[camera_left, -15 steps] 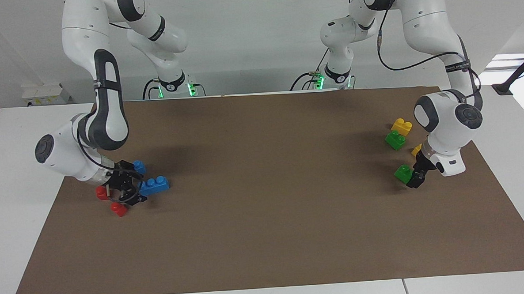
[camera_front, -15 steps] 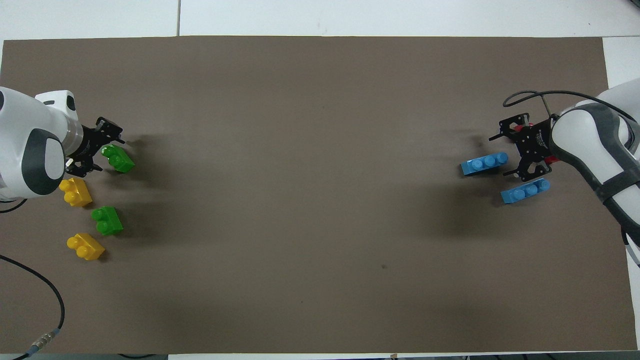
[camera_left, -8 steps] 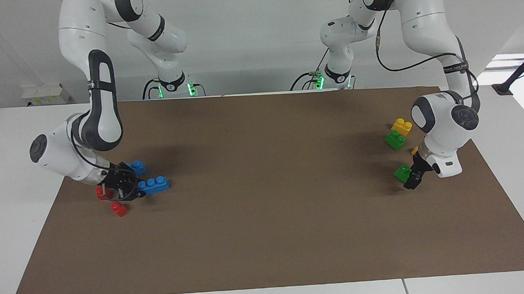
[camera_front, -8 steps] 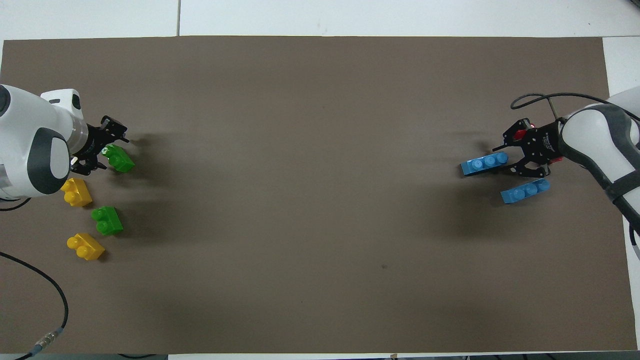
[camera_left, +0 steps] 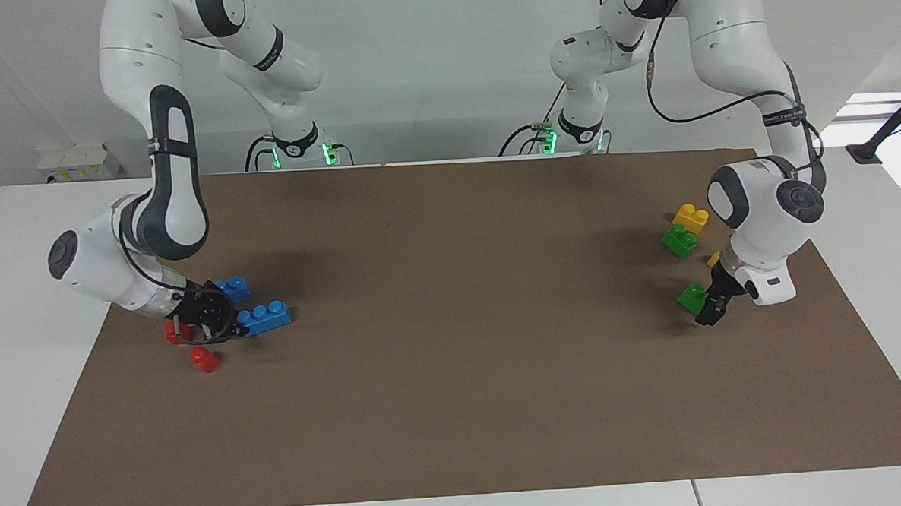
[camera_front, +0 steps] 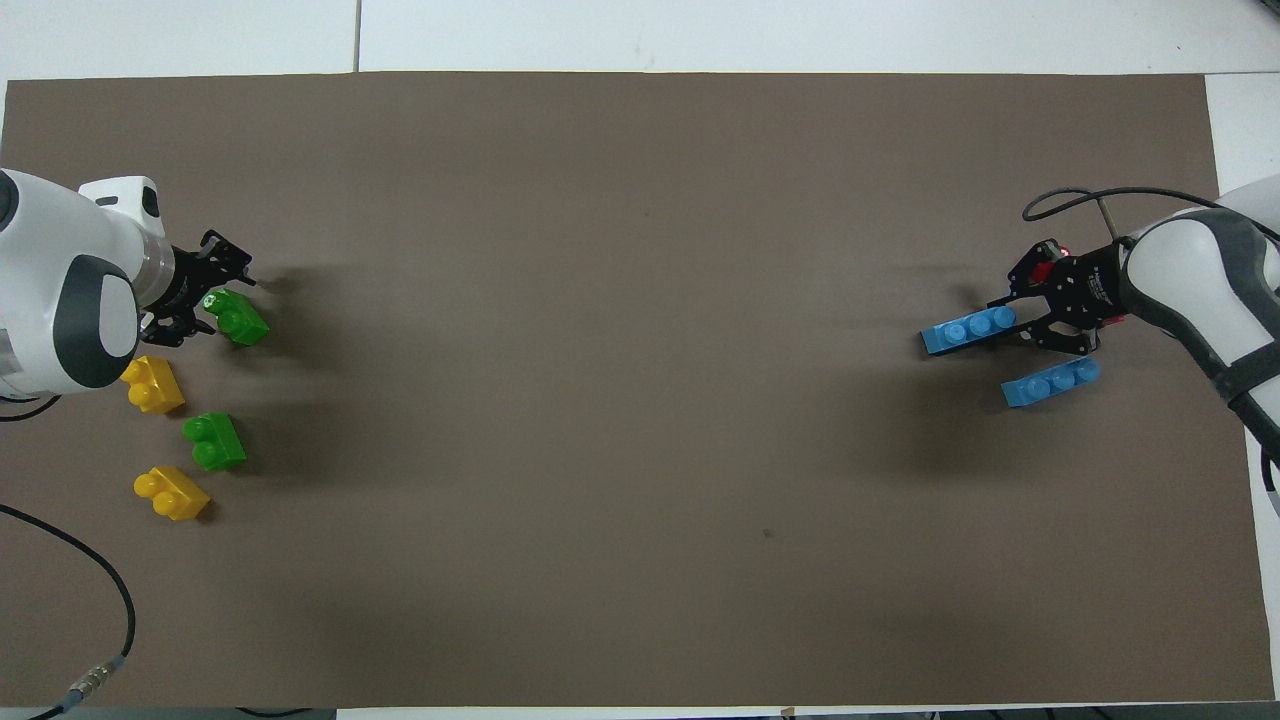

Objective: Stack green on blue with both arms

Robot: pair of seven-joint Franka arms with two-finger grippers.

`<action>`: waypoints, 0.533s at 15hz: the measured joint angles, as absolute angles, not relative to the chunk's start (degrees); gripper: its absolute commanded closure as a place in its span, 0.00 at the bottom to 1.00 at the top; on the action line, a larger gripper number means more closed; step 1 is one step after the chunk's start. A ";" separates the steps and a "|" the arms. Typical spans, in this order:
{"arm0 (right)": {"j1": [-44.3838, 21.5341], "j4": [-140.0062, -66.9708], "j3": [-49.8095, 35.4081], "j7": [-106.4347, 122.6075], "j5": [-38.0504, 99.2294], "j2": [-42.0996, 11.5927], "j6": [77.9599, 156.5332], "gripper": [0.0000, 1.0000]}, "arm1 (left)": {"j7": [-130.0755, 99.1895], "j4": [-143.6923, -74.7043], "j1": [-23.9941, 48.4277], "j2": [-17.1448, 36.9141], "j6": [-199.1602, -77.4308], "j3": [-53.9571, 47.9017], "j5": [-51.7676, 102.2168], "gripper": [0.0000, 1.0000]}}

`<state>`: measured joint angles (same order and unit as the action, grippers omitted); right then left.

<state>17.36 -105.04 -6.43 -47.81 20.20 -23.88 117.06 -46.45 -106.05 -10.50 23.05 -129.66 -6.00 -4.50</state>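
Observation:
A green brick (camera_front: 238, 320) lies on the brown mat (camera_front: 640, 400) at the left arm's end, also in the facing view (camera_left: 692, 296). My left gripper (camera_front: 222, 302) is low at that brick, open, fingers either side of its end; it also shows in the facing view (camera_left: 705, 309). A second green brick (camera_front: 213, 441) lies nearer to the robots. A blue brick (camera_front: 968, 329) lies at the right arm's end, also in the facing view (camera_left: 265, 318). My right gripper (camera_front: 1003, 321) is low and closed on its end (camera_left: 229, 327). A second blue brick (camera_front: 1050, 381) lies nearer to the robots.
Two yellow bricks (camera_front: 152, 384) (camera_front: 171, 492) lie beside the green ones. Two red bricks (camera_left: 204, 359) (camera_left: 172, 331) lie by the right gripper, one partly hidden under it. A cable (camera_front: 100, 600) trails at the mat's near corner.
The right gripper has closed, so its fingers now grip the blue brick's end. The left gripper has shifted slightly at the green brick. No brick has moved.

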 measured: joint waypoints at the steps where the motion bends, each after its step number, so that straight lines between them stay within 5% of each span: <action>1: 17.36 -105.04 -6.46 -47.43 20.20 -23.87 117.06 1.00 | -46.45 -106.05 -10.50 23.05 -129.66 -5.98 -4.50 0.45; 5: 15.78 -104.64 -6.86 -47.48 22.57 -23.83 118.54 1.00 | -46.43 -106.04 -10.50 23.05 -129.69 -5.98 -4.55 1.00; 8: 13.94 -101.90 -6.94 -50.87 25.46 -23.72 118.89 1.00 | -46.39 -106.03 -10.50 23.06 -129.70 -5.98 -4.67 1.00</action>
